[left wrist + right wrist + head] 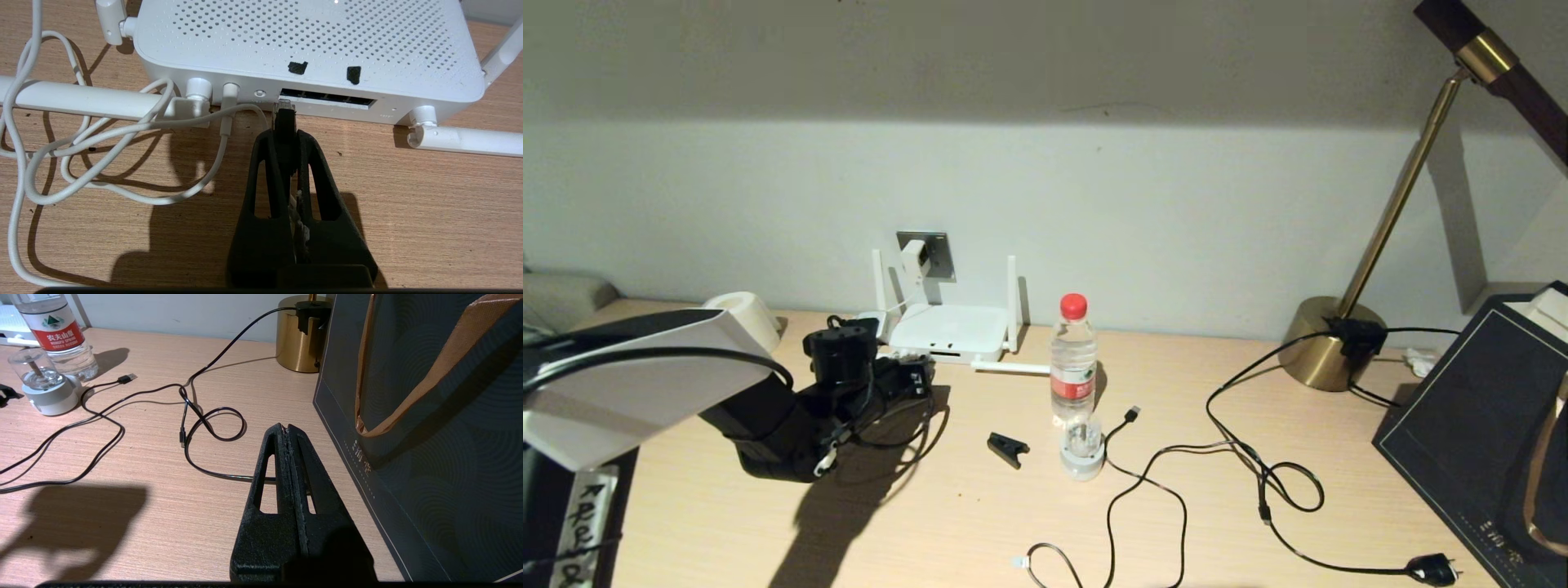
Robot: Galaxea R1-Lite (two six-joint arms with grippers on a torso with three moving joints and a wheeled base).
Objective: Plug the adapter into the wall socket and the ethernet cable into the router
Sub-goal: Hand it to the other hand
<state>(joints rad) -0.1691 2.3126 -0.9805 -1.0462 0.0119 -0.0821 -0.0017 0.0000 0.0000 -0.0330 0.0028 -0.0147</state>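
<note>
Now ethernet cable [284,118] in left gripper [286,136].

Matt white perforated plastic router [310,36]; woodgrain counter [408,212]; brushed brass lamp base [1327,343]; rough black plastic hand [286,134].

One router [947,331], four antennas, one bottle [1072,359], one lamp [1339,343].
</note>
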